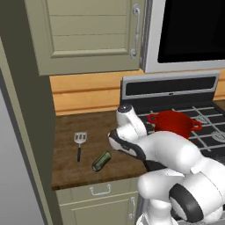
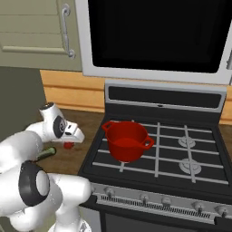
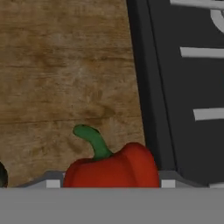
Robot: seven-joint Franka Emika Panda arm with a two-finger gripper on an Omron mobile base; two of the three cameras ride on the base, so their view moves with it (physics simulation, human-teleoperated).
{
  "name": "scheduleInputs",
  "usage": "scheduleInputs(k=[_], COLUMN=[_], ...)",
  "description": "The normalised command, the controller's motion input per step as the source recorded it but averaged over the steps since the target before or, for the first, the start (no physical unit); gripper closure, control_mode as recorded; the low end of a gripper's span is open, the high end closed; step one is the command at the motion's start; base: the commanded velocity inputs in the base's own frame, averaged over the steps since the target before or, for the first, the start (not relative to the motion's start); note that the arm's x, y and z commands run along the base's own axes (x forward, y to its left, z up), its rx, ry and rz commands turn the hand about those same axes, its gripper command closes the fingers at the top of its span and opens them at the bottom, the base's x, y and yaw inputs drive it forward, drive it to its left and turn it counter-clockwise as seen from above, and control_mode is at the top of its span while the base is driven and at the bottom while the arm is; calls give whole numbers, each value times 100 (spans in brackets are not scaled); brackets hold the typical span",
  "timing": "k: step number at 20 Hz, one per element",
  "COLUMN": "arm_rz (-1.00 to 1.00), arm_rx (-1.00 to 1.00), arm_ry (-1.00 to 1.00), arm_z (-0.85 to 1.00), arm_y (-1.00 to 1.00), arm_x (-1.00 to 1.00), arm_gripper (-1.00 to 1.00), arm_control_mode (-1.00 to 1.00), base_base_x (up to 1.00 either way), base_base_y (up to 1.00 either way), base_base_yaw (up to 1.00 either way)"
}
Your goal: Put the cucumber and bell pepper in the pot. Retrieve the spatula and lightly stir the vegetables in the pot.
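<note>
Task looking barely begun, by my read. Pot (image 2: 127,141) sitting on stove (image 2: 190,149) w/ nothing visible inside. Cucumber (image 1: 101,161) and spatula (image 1: 79,143) lying on wooden bench (image 1: 72,169), apart from each other. Gripper (image 2: 69,144) hanging low over bell pepper (image 3: 111,168) near stove edge; pepper sitting betw. the jaws in hand view, but can't tell if jaws are gripping it or just bracketing it. Both veg transfers plus stirring remaining.

Kitchen: stove (image 2: 156,149), cabinets (image 1: 88,30) (wooden counter (image 1: 88,149)).
</note>
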Motion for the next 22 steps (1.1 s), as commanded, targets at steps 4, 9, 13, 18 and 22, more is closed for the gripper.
scheduleInputs(k=[4,9,13,18,22], arm_rz=[-1,-9,-15,-14,-14], arm_rx=[22,18,12,4,0], arm_ry=[-21,-16,-13,-7,-1], arm_z=[100,100,100,100,83], arm_y=[-20,-53,-72,-75,-70], arm_x=[-66,-41,-23,-4,2], arm_gripper=[100,100,100,100,100], arm_control_mode=[-100,-100,-100,-100,-100], base_base_x=[0,0,0,0,0], base_base_y=[0,0,0,0,0], base_base_yaw=[0,0,0,0,0])
